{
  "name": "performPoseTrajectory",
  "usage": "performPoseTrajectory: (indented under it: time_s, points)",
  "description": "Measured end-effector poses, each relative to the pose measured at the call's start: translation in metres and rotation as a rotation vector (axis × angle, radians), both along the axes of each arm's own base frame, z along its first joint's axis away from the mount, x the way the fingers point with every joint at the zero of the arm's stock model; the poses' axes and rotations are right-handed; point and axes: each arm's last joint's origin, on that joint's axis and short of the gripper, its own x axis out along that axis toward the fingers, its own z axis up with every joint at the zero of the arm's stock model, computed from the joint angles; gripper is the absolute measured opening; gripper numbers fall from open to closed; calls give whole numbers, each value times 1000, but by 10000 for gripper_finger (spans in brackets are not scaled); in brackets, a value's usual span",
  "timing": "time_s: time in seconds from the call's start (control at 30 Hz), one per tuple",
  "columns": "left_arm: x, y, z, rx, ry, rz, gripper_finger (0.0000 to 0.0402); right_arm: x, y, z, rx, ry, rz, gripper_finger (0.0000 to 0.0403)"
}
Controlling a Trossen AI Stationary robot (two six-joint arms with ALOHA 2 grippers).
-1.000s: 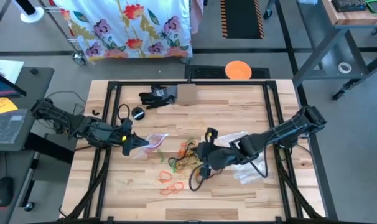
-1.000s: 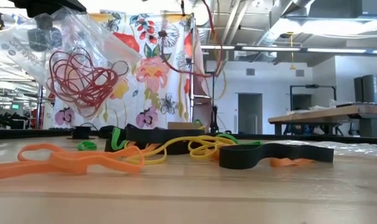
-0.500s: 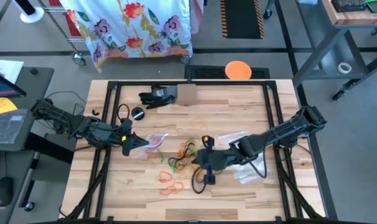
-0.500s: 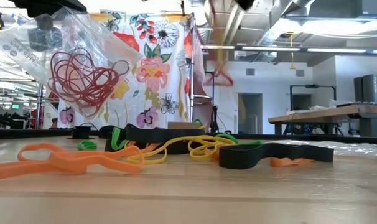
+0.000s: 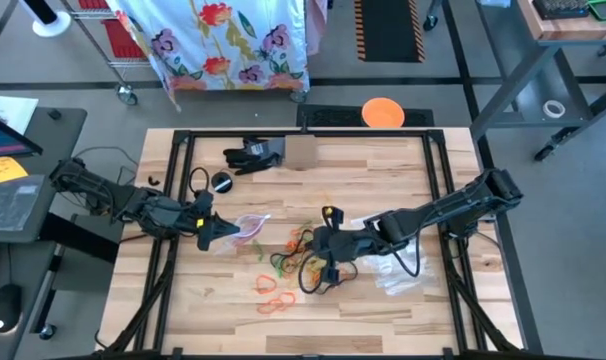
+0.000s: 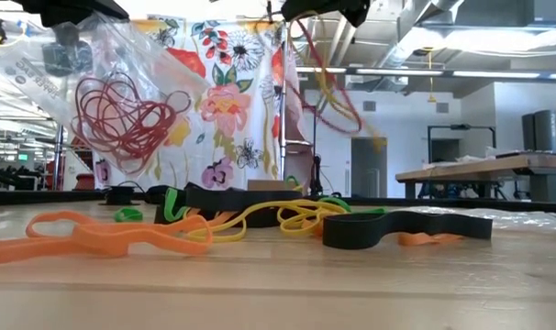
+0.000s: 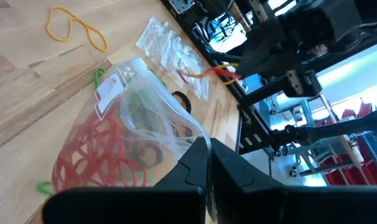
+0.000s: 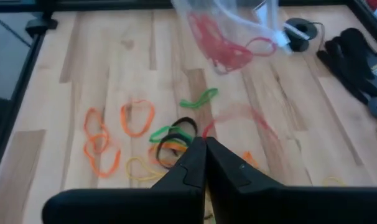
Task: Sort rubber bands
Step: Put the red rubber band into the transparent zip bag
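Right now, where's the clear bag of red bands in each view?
High: clear bag left of centre, at the left gripper.
Low: upper left, hanging above the table.
Left wrist: centre-left, pinched by the fingers.
Right wrist: top centre.
Shared landmark: the red bands inside the bag.

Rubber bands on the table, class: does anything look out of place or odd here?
Loose rubber bands lie scattered and tangled mid-table. Red ones sit inside a clear bag held up by the shut left gripper; a red and yellow band dangle from the shut right gripper.
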Motion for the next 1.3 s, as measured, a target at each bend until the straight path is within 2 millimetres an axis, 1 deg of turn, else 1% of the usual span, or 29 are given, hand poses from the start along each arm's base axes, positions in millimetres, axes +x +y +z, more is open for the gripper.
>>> performPoseTrajectory:
  time_s: [0.37, 0.5, 0.57, 0.67, 0.73, 0.8, 0.87, 0.97, 1.17, 1.3]
  points:
    - [0, 0, 0, -4, -1, 2, 0, 2, -2, 1, 8, -16, -3, 59]
    - [0, 0, 0, -4, -1, 2, 0, 1, -2, 1, 17, -7, 1, 63]
    - [0, 0, 0, -5, -1, 2, 0, 0, -1, -1, 59, 22, 31, 63]
    - [0, 0, 0, -4, -1, 2, 0, 10, 1, -19, 107, 44, 73, 63]
    - [0, 0, 0, -1, -1, 1, 0, 18, 4, -43, 113, 87, 82, 63]
    - [0, 0, 0, 0, -1, 0, 0, 30, 9, -64, 126, 103, 104, 63]
    - [0, 0, 0, -5, -1, 2, 0, 37, 12, -86, 102, 153, 110, 63]
    - [0, 0, 0, -18, 1, 4, 0, 49, 15, -108, 73, 195, 115, 63]
    - [0, 0, 0, -30, 2, 4, 0, 61, 17, -128, 39, 230, 130, 63]
    - [0, 0, 0, -31, 2, 5, 0, 62, 14, -130, 36, 247, 122, 63]
